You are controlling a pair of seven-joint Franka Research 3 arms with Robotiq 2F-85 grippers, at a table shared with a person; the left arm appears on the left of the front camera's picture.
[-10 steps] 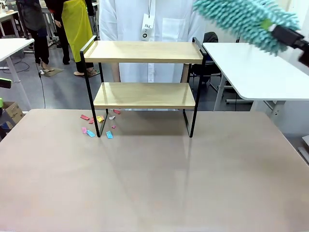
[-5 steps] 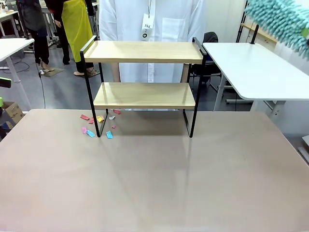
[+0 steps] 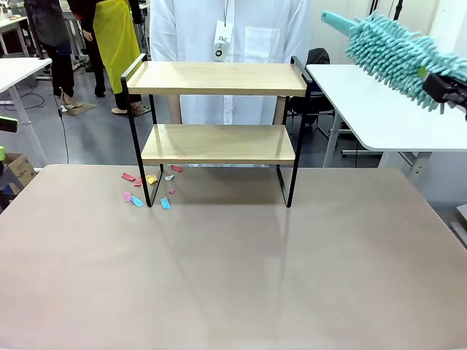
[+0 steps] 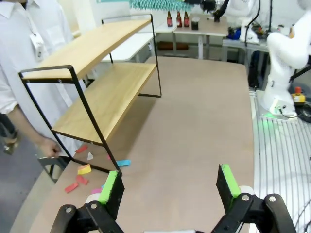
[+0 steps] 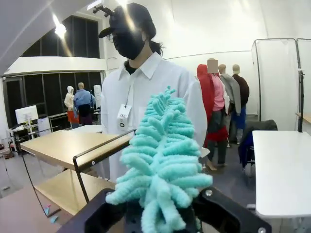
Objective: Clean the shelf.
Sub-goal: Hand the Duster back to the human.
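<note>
The shelf [image 3: 219, 79] stands at the table's far side, and both of its wooden boards are bare. It also appears in the left wrist view [image 4: 92, 48] and the right wrist view [image 5: 63, 145]. My right gripper [image 3: 446, 87] is raised at the far right, shut on the fluffy head of a teal duster [image 3: 398, 55]. The duster points left toward the shelf's top right corner but stays apart from it. In the right wrist view the duster [image 5: 163, 155] rises from between the shut fingers of the right gripper [image 5: 160, 213]. My left gripper [image 4: 170, 187] is open, well above the table.
Small coloured paper scraps [image 3: 149, 188] lie on the table by the shelf's left legs. A person in a white coat [image 3: 226, 36] stands right behind the shelf. A separate white table [image 3: 387, 102] sits at the right.
The duster swung off to the right, then came back left and a little lower, toward the shelf's top right corner. The shelf and scraps have not moved.
</note>
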